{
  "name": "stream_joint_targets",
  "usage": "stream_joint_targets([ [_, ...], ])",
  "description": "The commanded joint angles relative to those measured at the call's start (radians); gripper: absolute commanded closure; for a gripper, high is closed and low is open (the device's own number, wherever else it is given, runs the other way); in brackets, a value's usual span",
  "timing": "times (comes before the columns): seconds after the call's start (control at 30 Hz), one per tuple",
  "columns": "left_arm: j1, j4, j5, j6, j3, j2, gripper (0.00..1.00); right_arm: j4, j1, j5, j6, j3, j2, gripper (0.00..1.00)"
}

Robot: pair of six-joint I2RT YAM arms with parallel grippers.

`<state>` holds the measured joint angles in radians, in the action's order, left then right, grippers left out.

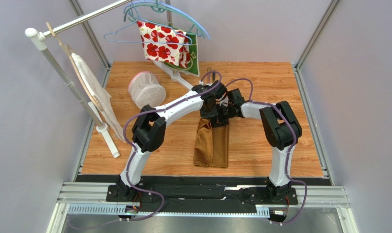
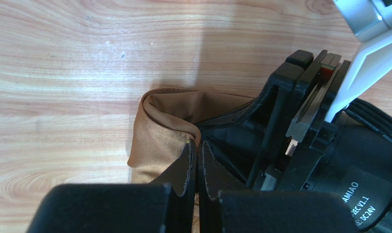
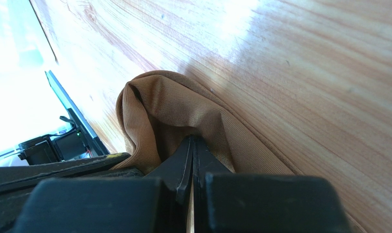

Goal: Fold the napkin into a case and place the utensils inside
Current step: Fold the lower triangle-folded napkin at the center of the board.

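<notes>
The golden-brown napkin (image 1: pixel 211 145) lies folded in a long narrow strip on the wooden table, running from the near side toward the middle. Both grippers meet at its far end. My left gripper (image 1: pixel 208 115) is shut on a raised fold of the napkin (image 2: pixel 159 141), and its tips (image 2: pixel 198 145) pinch the ribbed hem. Just to its right, my right gripper (image 1: pixel 227 116) is shut on the napkin (image 3: pixel 154 107), whose cloth bunches up around its tips (image 3: pixel 193 141). The right gripper's black body (image 2: pixel 305 145) fills the right of the left wrist view. The utensils are partly in view behind the grippers.
A pink-and-white mesh basket (image 1: pixel 146 89) stands at the back left. Behind it a rail holds hangers (image 1: pixel 154 14) with a white cloth with red flowers (image 1: pixel 163 43) and a green cloth (image 1: pixel 195 58). A white stand (image 1: pixel 103 127) with a pale bag is at the left edge.
</notes>
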<state>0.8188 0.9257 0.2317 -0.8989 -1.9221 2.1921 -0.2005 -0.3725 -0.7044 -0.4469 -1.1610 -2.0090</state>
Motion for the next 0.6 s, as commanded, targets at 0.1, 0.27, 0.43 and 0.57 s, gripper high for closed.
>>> stream_joint_targets([
  [0.1, 0.006, -0.070, -0.020, 0.015, 0.006, -0.009, 1.00, -0.097, 0.009, 0.057, -0.001, -0.016, 0.114, 1.00],
  [0.27, 0.005, -0.079, -0.020, 0.012, 0.005, -0.003, 1.00, -0.155, 0.023, 0.097, 0.002, 0.015, 0.205, 1.00],
  [0.43, 0.005, -0.085, -0.020, 0.015, 0.002, 0.004, 1.00, -0.178, 0.024, 0.131, 0.017, 0.063, 0.233, 1.00],
  [0.57, 0.005, -0.097, -0.034, 0.008, 0.002, 0.014, 1.00, -0.165, 0.024, 0.164, 0.033, 0.069, 0.199, 1.00],
])
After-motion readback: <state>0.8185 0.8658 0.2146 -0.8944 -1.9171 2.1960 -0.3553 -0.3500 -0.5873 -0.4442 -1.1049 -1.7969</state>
